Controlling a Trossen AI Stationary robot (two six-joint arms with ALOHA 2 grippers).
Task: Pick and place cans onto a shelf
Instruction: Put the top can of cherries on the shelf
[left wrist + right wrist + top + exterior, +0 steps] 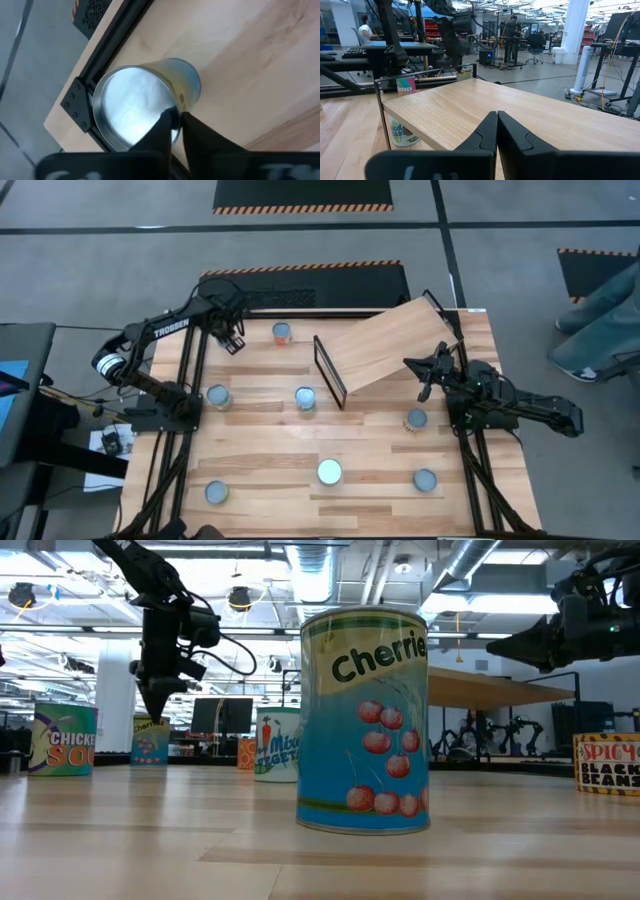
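Several cans stand upright on the plank table, among them a big blue cherries can (365, 720) near the front and others (305, 398) (415, 420). The shelf (385, 352), a slanted plywood board on a black frame (330, 370), stands at the far middle. My left gripper (236, 342) points steeply down at the far left corner, shut at the top of a silvery-lidded blue can (135, 105) that it hides in the high view. My right gripper (497, 120) waits shut and level at the shelf's right end. My left gripper meets the blue can at the raised rim of its lid (175, 100). One finger (162, 127) is over the lid and the other (200, 132) is outside the wall, with the rim pinched between their ends. They come from above, slanting down. The can (150, 740) stands upright on the table.
The table's black frame corner (75, 102) lies close beside the held can. An orange-labelled can (281, 332) stands to its right, before the shelf. More cans (218, 396) (328, 472) (424, 480) (216, 493) dot the near half. A person's legs (600, 320) show beyond the right edge.
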